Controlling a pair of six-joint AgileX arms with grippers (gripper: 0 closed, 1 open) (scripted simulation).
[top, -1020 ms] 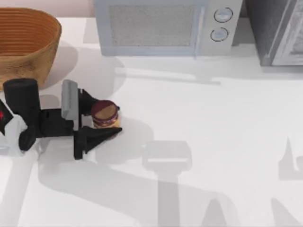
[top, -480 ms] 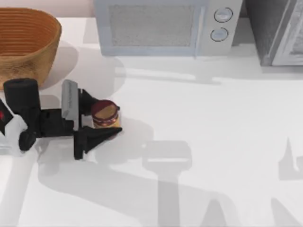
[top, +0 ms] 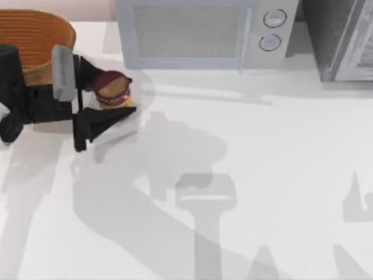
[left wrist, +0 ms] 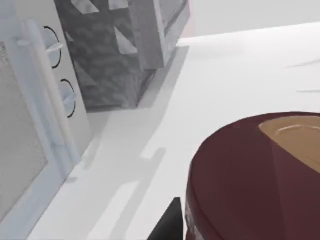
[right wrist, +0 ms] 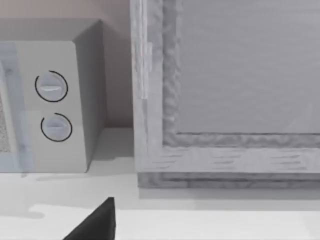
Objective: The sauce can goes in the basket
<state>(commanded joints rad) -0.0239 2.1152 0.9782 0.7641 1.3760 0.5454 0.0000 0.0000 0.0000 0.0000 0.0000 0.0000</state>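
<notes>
Since the earlier frames, the left gripper and the sauce can have shifted together from the middle left of the top view toward the upper left; the shadow beneath them is now offset toward the lower right, showing that the can is off the table.

Left gripper: clamped on the sauce can, one black finger along the can's lower side, the other partly hidden at its upper side. The arm body partly overlaps the basket.

Sauce can: upper left of the top view, held upright, just right of the basket and apart from its wall, not inside it. In the left wrist view its dark red top occupies the lower right.

Basket: upper-left corner, on the table.

Microwave: upper centre, behind the can.

Right gripper: one dark fingertip at the lower edge of the right wrist view, facing the microwave dials and a grey cabinet. Whether it is parted or closed cannot be told.
</notes>
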